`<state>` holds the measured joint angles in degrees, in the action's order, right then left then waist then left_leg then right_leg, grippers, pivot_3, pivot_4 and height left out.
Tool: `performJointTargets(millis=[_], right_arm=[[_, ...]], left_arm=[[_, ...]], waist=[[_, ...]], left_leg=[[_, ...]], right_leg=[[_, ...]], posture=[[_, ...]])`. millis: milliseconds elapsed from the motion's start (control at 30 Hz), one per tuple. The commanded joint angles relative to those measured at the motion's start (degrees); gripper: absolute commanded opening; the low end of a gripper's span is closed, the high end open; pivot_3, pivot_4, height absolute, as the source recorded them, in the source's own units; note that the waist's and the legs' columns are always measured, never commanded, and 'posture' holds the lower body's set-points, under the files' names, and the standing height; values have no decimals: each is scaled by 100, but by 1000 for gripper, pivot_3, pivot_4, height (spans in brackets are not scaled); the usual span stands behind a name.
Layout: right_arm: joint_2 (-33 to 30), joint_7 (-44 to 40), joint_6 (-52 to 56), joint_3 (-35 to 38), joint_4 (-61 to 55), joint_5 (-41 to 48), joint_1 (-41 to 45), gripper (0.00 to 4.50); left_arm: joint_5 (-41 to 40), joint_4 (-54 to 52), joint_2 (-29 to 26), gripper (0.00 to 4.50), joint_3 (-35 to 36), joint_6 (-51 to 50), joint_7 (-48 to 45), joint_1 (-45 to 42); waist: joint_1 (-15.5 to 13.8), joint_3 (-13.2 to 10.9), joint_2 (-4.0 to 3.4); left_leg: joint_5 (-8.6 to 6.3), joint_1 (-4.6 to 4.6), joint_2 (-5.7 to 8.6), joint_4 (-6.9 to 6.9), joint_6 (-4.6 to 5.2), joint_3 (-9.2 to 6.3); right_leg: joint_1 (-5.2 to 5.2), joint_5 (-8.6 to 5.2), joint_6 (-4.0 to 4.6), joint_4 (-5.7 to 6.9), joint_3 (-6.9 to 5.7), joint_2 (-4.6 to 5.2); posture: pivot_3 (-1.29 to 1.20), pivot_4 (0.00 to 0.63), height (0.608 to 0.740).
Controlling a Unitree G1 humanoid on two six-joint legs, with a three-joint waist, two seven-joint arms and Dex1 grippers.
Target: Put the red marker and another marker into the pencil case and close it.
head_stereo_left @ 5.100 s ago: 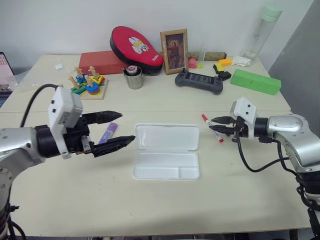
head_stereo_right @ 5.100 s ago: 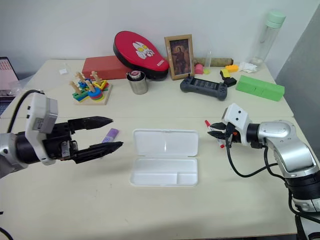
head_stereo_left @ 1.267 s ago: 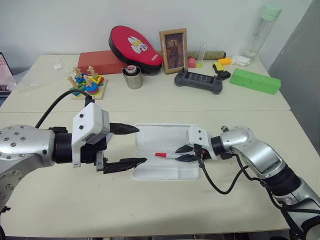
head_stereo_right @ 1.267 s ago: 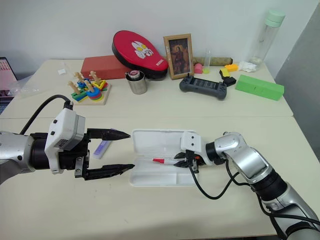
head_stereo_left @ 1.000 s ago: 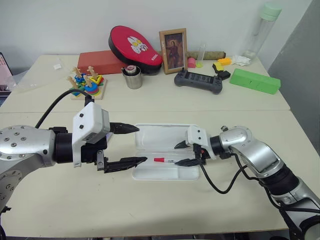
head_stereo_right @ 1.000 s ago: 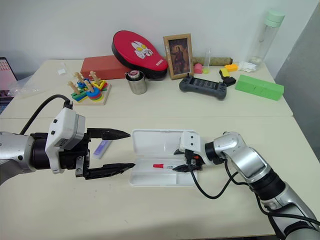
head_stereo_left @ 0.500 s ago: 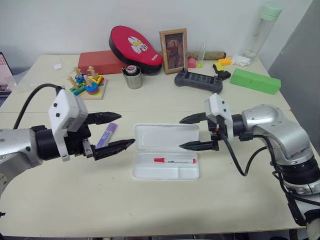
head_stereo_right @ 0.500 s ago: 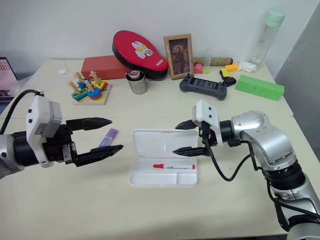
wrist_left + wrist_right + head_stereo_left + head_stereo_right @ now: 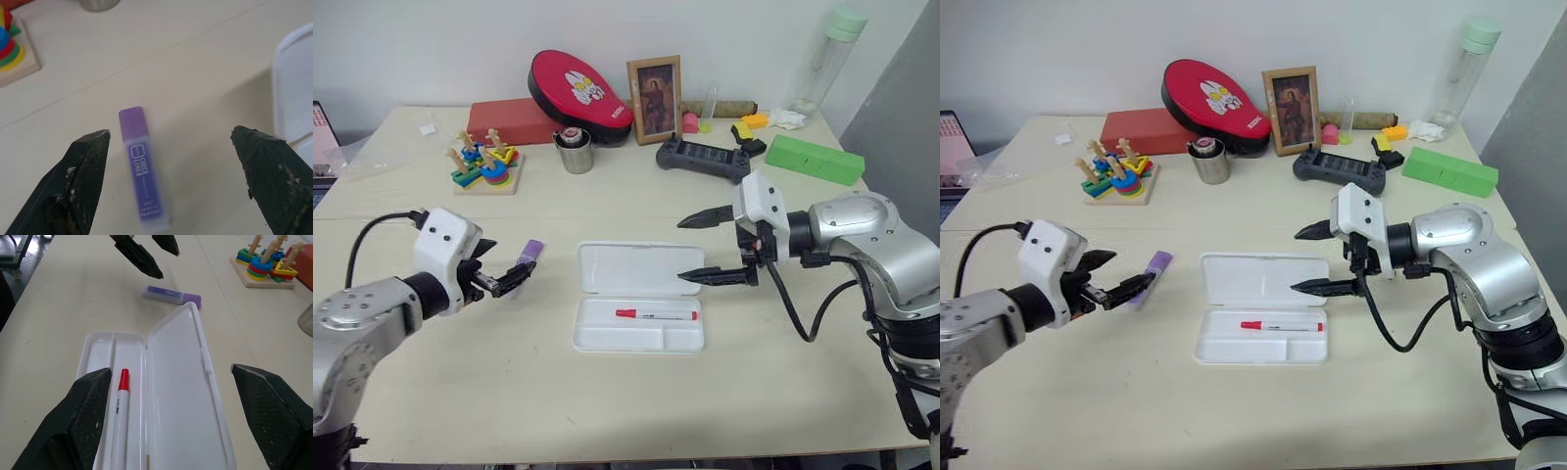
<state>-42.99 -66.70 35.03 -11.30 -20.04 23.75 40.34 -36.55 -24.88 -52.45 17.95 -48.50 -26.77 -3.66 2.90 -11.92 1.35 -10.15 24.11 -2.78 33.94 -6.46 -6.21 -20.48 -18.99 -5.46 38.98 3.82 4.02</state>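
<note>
The pencil case (image 9: 641, 266) lies open in the middle of the table, lid flat toward the back. The red marker (image 9: 656, 314) rests in its tray, held by nothing. The other marker, a purple highlighter (image 9: 142, 171), lies on the table left of the case. My left gripper (image 9: 509, 259) is open, low over the table, a finger on either side of the highlighter's near end without touching it. My right gripper (image 9: 681, 252) hangs open and empty above the case's right end. The right wrist view shows the red marker (image 9: 120, 406) and the highlighter (image 9: 171, 294).
Along the back stand a red box (image 9: 514, 119), a red oval case (image 9: 578, 88), a picture frame (image 9: 654, 98), a metal cup (image 9: 575, 154), a stacking toy (image 9: 484, 164), a black controller (image 9: 703, 157), a green box (image 9: 813, 159) and a bottle (image 9: 827, 59).
My right gripper let go of the red marker in the tray, then rose and drew back to the right, open. My left gripper swung left and down to the highlighter.
</note>
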Motion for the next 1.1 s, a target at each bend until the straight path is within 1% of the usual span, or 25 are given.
performJointTargets(millis=[33,167,467,767,867,967,1000,1033,1100], right_arm=[[-180,-115,-526,-123,-206,-328,-21,4084],[-234,-183,-658,-136,-267,-381,-54,4084],[-281,-188,-719,-102,-460,-479,-139,4084],[-267,-181,-729,-123,-456,-511,-123,4084],[-263,-164,-730,-122,-454,-530,-127,4111],[-257,-145,-727,-116,-450,-548,-136,4111],[-257,-141,-728,-114,-449,-552,-140,4111],[-255,-139,-730,-112,-449,-554,-142,4111],[-248,-132,-726,-104,-449,-561,-145,4111]], left_arm=[[314,384,144,4233,-181,270,-39,-387],[615,872,293,4233,-471,433,-96,-681],[879,1482,641,4233,-816,417,-330,-854],[975,2025,940,4233,-1105,49,-447,-1345],[999,2171,962,3811,-1132,-139,-437,-1437],[1021,2258,978,3181,-1056,-249,-408,-1475],[1037,2270,966,3057,-1053,-274,-418,-1474],[1050,2275,952,2776,-1055,-287,-434,-1464],[1066,2267,930,2470,-1058,-319,-460,-1439]], waist=[[-5,1,4],[-15,1,4],[-7,1,4],[-11,1,4],[-9,1,4],[-9,1,4],[-8,1,4],[-8,1,4],[-7,1,4]], left_leg=[[0,0,0,1,0,-1],[0,1,0,1,0,-1],[0,2,0,0,0,-2],[1,2,0,1,0,-6],[1,1,0,1,0,-6],[1,0,0,2,0,-6],[1,-1,0,2,0,-6],[1,-2,0,2,0,-6],[1,-2,0,2,0,-6]], right_leg=[[0,0,0,0,-2,0],[0,0,0,0,-2,0],[0,0,0,1,-3,0],[3,0,0,2,-7,0],[3,0,0,3,-7,0],[5,0,0,3,-7,0],[6,0,0,3,-7,0],[6,0,0,3,-7,0],[6,0,-1,3,-7,0]], posture=[[0,150,740],[0,150,740],[0,150,740],[0,150,740],[0,150,740],[0,150,740],[0,150,740],[0,150,740],[0,150,740]])
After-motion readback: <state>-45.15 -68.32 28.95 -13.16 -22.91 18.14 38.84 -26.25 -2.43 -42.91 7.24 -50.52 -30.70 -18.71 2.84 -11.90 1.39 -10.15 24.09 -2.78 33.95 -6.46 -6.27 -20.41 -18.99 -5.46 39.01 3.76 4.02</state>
